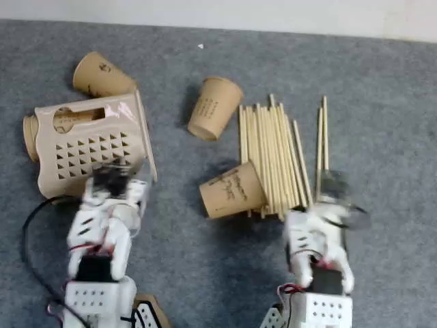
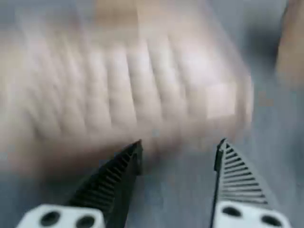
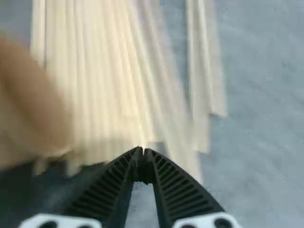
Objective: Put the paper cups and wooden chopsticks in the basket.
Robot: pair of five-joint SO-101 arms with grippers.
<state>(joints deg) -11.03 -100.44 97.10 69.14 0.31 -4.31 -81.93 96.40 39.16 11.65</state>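
The beige basket [image 1: 89, 147] lies on its side at the left, and my left gripper [image 1: 113, 174] is right at its near wall. That gripper [image 2: 178, 152] is open, with the basket's perforated wall [image 2: 142, 85] just beyond the fingertips. One paper cup [image 1: 102, 75] lies behind the basket, another [image 1: 31, 137] at its left end. A third cup [image 1: 215, 107] sits mid-table and a fourth [image 1: 232, 190] lies on the near end of the chopstick pile [image 1: 273, 157]. My right gripper [image 3: 142, 153] is shut and holds nothing, at the near ends of the chopsticks [image 3: 118, 85], beside a cup [image 3: 28, 104].
Two chopsticks [image 1: 322, 137] lie apart to the right of the pile, just beyond my right gripper [image 1: 332, 183]. The basket's rim runs along its right edge. Grey carpet [image 1: 382, 102] covers the whole surface. A black cable [image 1: 27, 232] loops by the left arm's base.
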